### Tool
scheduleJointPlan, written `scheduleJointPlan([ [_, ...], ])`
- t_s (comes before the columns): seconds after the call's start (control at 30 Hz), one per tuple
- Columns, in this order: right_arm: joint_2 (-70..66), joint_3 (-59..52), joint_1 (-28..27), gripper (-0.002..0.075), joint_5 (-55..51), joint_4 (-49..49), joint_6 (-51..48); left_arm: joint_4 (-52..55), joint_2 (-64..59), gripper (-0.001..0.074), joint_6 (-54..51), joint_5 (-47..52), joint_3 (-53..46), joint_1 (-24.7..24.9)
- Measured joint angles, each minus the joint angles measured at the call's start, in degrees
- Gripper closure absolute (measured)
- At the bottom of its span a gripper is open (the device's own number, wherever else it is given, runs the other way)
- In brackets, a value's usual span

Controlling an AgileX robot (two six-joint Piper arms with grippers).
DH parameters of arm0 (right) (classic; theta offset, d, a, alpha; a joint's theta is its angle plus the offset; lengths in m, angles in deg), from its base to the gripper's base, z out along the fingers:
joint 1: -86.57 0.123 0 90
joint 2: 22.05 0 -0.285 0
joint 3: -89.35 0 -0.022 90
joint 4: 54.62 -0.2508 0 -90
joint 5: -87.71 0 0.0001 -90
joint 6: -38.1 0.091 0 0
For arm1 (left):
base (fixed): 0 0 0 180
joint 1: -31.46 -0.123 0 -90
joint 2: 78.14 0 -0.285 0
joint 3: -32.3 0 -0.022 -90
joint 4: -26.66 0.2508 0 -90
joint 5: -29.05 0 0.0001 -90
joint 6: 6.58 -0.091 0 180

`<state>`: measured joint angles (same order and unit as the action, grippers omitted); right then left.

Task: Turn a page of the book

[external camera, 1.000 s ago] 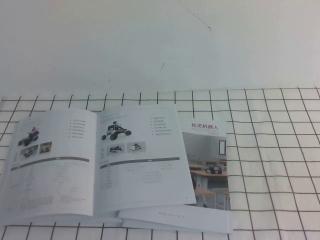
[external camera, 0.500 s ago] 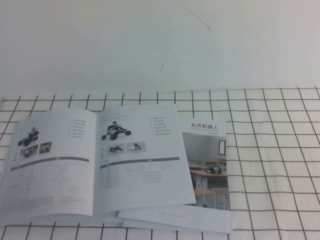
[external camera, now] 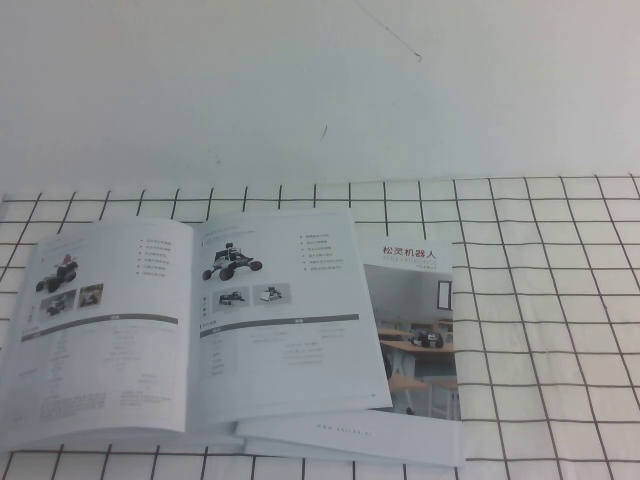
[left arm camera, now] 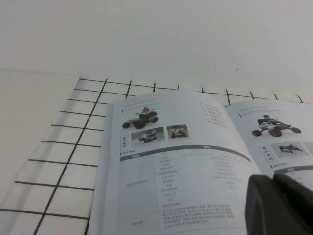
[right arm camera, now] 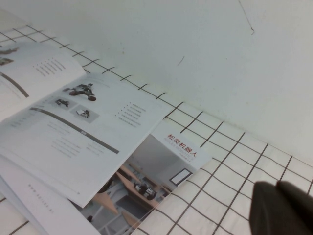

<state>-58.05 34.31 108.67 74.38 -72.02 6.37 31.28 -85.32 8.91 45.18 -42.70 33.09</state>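
Observation:
The book (external camera: pixel 190 320) lies open and flat at the left of the checked cloth. Both facing pages show small vehicle photos and grey text; the right-hand page (external camera: pixel 285 320) rests partly over a second brochure. Neither gripper shows in the high view. In the left wrist view my left gripper (left arm camera: pixel 274 178) hovers over the book (left arm camera: pixel 181 166) near its spine, its dark fingers together with nothing between them. In the right wrist view my right gripper (right arm camera: pixel 277 185) is shut and empty above bare cloth, to the right of the book (right arm camera: pixel 78 132).
A similar brochure (external camera: pixel 420 330) with a Chinese title and classroom photo lies under the book's right edge. The white cloth with a black grid (external camera: pixel 540 300) covers the near table. A bare white wall rises beyond it.

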Motion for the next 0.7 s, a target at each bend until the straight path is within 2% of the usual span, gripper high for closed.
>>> scheduleJointPlan([
  [0.23,0.0,0.0,0.0,0.0728,-0.15,0.0,0.0,-0.32,0.0,0.0738,-1.15,-0.67,-2.54,0.0],
  [0.47,0.0,0.0,0.0,0.0728,-0.29,0.0,0.0,-4.62,0.0,0.0738,-7.21,3.39,-3.43,0.0],
  [0.7,0.0,0.0,0.0,0.0728,-0.29,0.0,0.0,-6.23,0.03,0.0738,-7.37,3.42,-3.43,0.0],
])
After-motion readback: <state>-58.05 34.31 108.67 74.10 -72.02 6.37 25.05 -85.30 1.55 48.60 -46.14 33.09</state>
